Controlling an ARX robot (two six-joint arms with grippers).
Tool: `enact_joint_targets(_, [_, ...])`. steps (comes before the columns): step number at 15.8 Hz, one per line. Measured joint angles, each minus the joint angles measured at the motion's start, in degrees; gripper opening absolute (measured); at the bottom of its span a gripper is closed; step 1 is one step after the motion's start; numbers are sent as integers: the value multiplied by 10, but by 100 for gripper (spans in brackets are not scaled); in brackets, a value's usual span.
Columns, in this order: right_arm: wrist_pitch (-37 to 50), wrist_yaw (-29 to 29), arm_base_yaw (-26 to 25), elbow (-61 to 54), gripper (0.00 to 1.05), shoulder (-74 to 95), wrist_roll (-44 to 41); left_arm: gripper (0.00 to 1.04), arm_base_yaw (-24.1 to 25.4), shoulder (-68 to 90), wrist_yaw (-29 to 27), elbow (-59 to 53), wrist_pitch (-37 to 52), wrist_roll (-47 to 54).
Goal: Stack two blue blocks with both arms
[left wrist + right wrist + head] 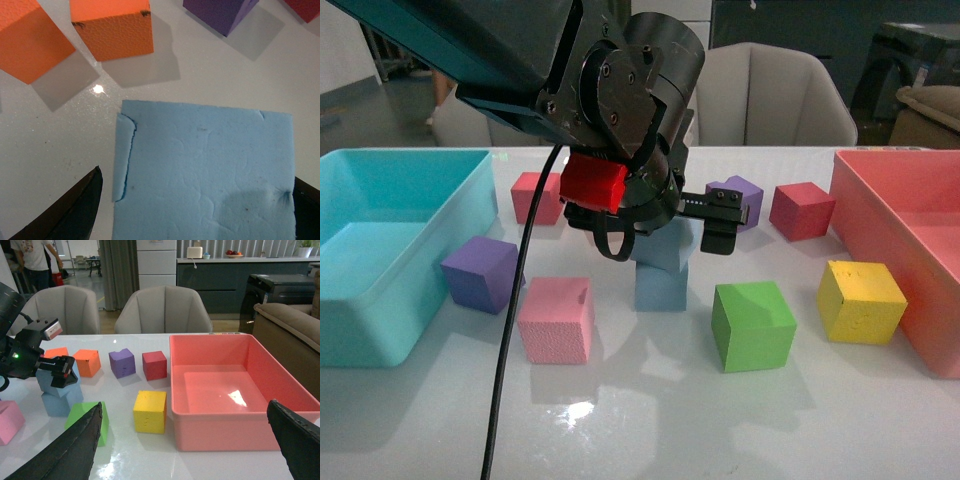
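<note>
One pale blue block sits slightly turned on top of the other blue block at the table's middle. My left gripper, on the teal-cased arm with a red part, is open and straddles the upper block. In the left wrist view the upper block's top fills the space between the black fingertips; the right one seems to touch its edge. The stack also shows in the right wrist view. My right gripper is open and empty, above the table's near right, away from the stack.
A teal bin stands at the left and a pink-red tray at the right. A pink cube, purple cube, green cube and yellow cube surround the stack. Red, purple and orange cubes lie behind.
</note>
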Motion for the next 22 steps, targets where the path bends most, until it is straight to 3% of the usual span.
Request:
enact_joint_targets(9, [0,0,0,0,98,0,0,98,-3,-128,5,-75,69,24])
enact_joint_targets(11, [0,0,0,0,98,0,0,98,-11,-186,0,-126,122,47])
enact_joint_targets(12, [0,0,0,0,98,0,0,98,-11,-287,-2,-208,213,90])
enact_joint_targets(13, [0,0,0,0,98,0,0,98,-6,-314,-3,-224,223,103])
enact_joint_targets(14, [0,0,0,0,98,0,0,93,2,-349,-50,-267,311,106])
enact_joint_targets(15, [0,0,0,0,98,0,0,82,18,-397,-117,-334,387,93])
enact_joint_targets(16, [0,0,0,0,98,0,0,69,48,-456,-144,-419,448,87])
enact_joint_targets(20, [0,0,0,0,98,0,0,29,114,-568,-91,-622,524,78])
enact_joint_targets(21, [0,0,0,0,98,0,0,13,132,-601,-66,-680,535,78])
enact_joint_targets(22, [0,0,0,0,98,0,0,4,145,-624,-55,-705,543,78])
